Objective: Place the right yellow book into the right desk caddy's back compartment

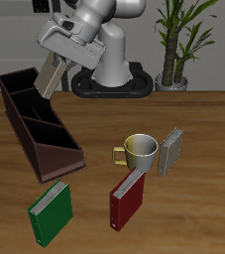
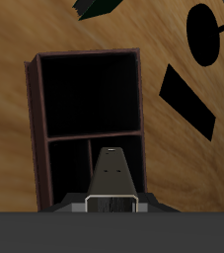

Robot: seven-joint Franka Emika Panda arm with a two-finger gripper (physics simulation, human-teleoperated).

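Bent forward from the base, forearm angled down toward the right desk caddy [image 1: 40,127], wrist tilted so the gripper [image 1: 53,79] points obliquely down. Hangs above the caddy's tall-walled back compartment [image 1: 23,84], clear of its rim. Fingers closed on the right yellow book [image 1: 51,74], gripping its upper end, the book slanting down and out from between them toward that compartment. In the wrist view the gripper [image 2: 112,203] looks straight down along the held book into the dark sections of the caddy
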